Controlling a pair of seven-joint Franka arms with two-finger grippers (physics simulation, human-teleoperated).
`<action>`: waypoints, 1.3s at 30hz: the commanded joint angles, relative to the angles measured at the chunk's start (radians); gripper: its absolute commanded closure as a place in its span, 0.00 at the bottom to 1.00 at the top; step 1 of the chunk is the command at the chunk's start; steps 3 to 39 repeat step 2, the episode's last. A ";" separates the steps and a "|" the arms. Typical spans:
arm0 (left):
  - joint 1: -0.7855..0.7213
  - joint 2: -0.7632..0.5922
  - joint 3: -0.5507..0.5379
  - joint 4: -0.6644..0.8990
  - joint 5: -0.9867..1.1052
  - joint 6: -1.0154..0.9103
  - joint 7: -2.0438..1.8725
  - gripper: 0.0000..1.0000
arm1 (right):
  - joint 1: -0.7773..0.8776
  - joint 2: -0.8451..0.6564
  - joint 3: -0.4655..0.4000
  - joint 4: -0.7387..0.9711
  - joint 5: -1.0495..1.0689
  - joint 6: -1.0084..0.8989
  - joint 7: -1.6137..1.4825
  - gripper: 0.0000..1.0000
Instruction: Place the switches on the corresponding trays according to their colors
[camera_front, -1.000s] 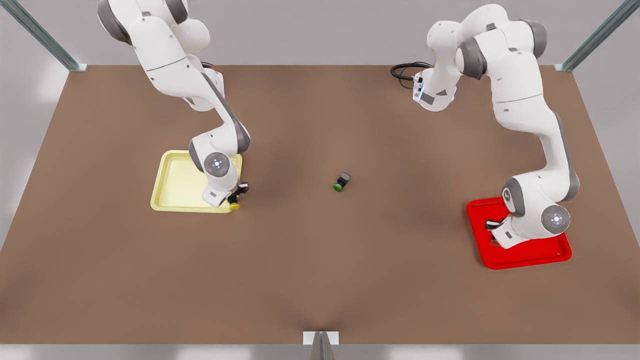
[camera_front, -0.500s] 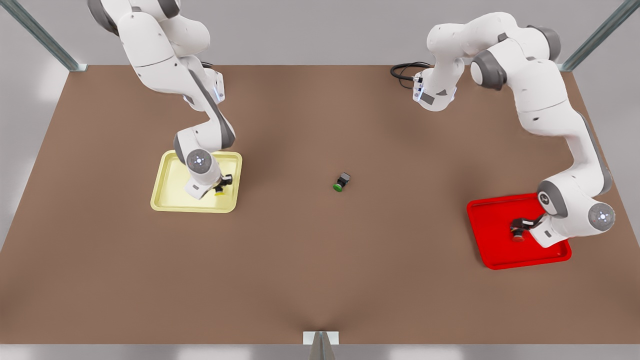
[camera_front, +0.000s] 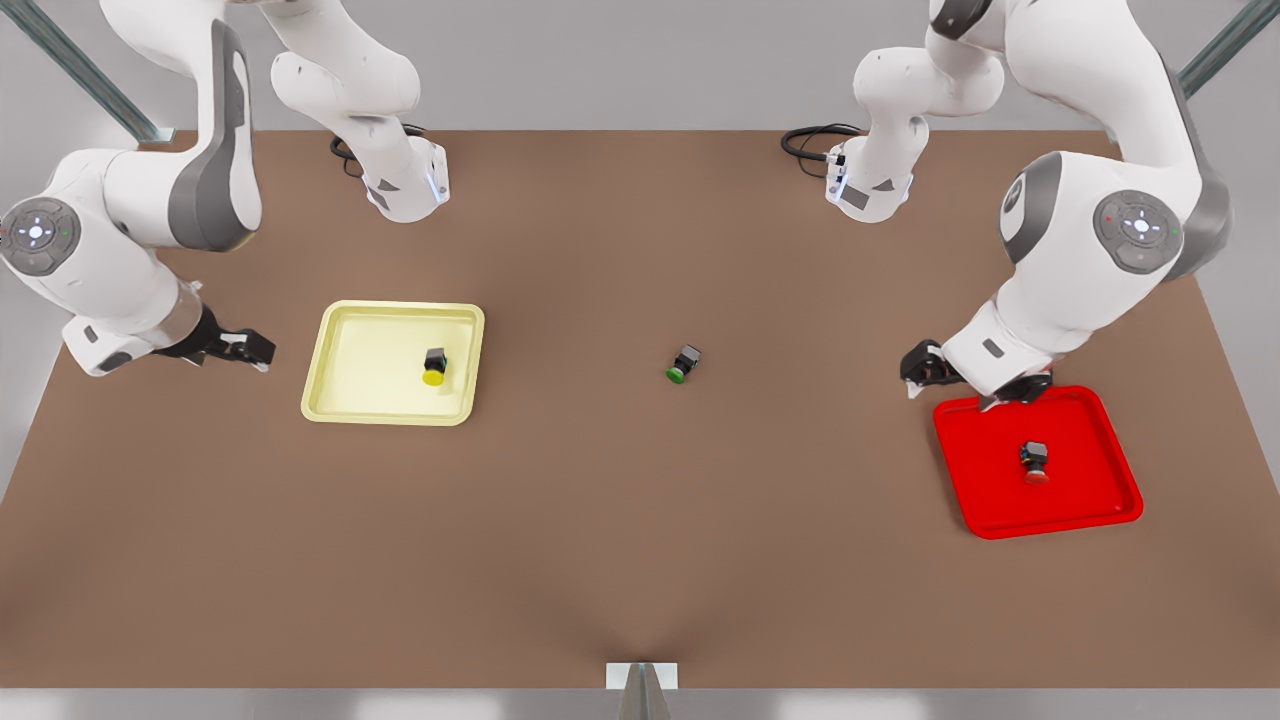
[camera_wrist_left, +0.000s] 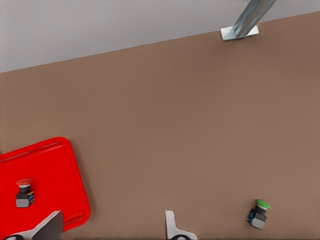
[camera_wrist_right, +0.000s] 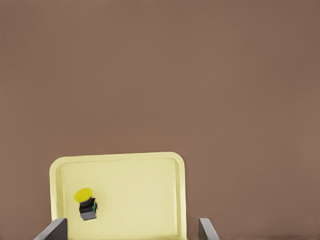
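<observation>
A matte brown tabletop (camera_front: 640, 560) fronts a grey wall. The yellow-capped switch (camera_front: 434, 366) sits in the pale yellow tray (camera_front: 340, 400), the red-capped switch (camera_front: 1035, 461) in the glossy red tray (camera_front: 975, 500). The left gripper (camera_front: 918, 372) beside the red tray and the right gripper (camera_front: 250, 348) beside the yellow tray hang with fingers spread, empty.

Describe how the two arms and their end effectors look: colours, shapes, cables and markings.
Both arms are glossy white with rounded segments and grey bands at the joints. Round grey caps carry small coloured dots around a white centre. Black cables coil beside the bases. The left end effector and right end effector are black, with pale grey fingers.
</observation>
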 joint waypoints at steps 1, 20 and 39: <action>-0.002 -0.001 0.000 0.000 0.064 0.000 0.000 0.00 | 0.026 0.000 0.000 0.000 0.000 0.000 0.000 0.00; -0.002 -0.001 0.000 0.000 0.064 -0.006 0.000 0.00 | 0.026 0.000 0.000 0.000 0.000 0.002 0.002 0.00; -0.002 -0.001 0.000 0.000 0.064 -0.006 0.000 0.00 | 0.026 0.000 0.000 0.000 0.000 0.002 0.002 0.00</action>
